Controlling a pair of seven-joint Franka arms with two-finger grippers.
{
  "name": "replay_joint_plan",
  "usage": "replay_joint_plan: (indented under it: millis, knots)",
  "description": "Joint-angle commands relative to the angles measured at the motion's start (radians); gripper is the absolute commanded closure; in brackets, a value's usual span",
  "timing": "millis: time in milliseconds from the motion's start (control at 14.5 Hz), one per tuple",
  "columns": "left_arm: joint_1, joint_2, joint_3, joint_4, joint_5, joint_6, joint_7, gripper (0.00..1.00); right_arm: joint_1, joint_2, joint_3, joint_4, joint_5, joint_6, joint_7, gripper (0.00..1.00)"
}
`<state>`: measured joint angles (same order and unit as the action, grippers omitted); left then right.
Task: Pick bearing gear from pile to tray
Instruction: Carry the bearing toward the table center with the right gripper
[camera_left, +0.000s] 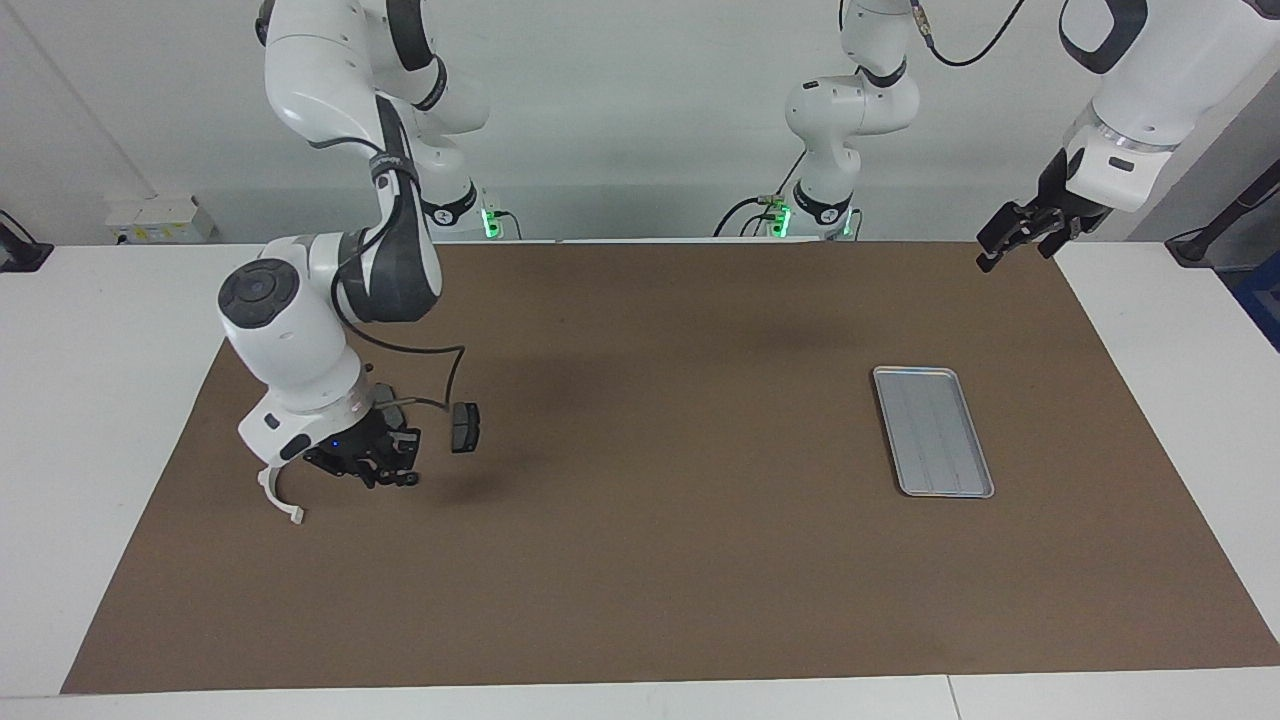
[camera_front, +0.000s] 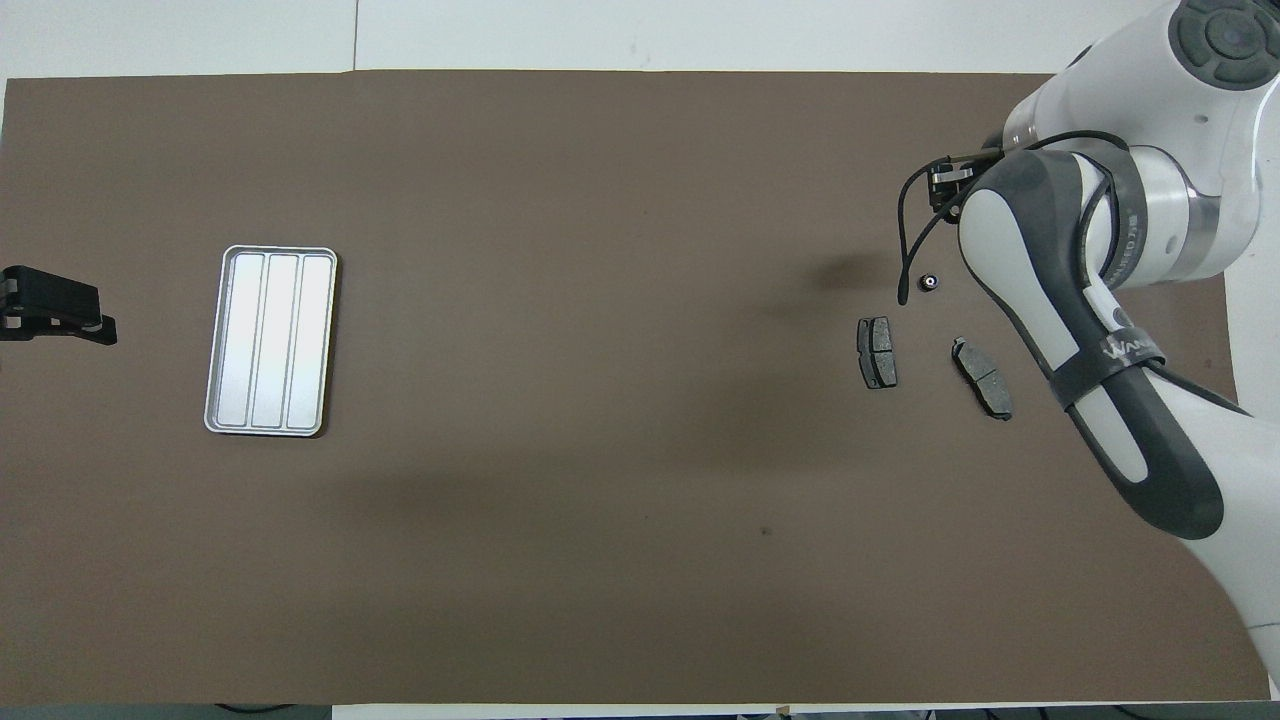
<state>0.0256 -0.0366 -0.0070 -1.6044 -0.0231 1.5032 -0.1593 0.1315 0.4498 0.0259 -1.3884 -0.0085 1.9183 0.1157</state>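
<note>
A tiny black round piece with a pale centre (camera_front: 929, 283) lies on the brown mat (camera_left: 640, 560) at the right arm's end of the table, a little farther from the robots than the two dark grey, flat brake pads (camera_front: 877, 352) (camera_front: 982, 377). A white half-ring bracket (camera_left: 278, 497) lies beside them. The right gripper (camera_left: 385, 470) is low over this pile, and whether its fingers are parted cannot be told. The flat rectangular silver metal tray (camera_front: 224, 345), ribbed lengthwise with rounded corners, sits well apart toward the left arm's end. The left gripper (camera_left: 1015, 238) waits raised near that end's mat edge, its fingers wide open. White lettering on the right arm's dark band is only partly readable.
</note>
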Motion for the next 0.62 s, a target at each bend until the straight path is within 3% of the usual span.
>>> replay_joint_plan:
  millis: [0,552]
  knots:
    - [0.013,-0.026,-0.004,-0.032,-0.021,0.022,-0.003,0.0,0.109,0.03,-0.004,0.083,-0.057,-0.028,0.132,0.9]
    - [0.007,-0.025,-0.002,-0.035,-0.021,0.043,-0.009,0.0,0.339,0.067,0.002,0.114,-0.065,-0.01,0.381,0.88]
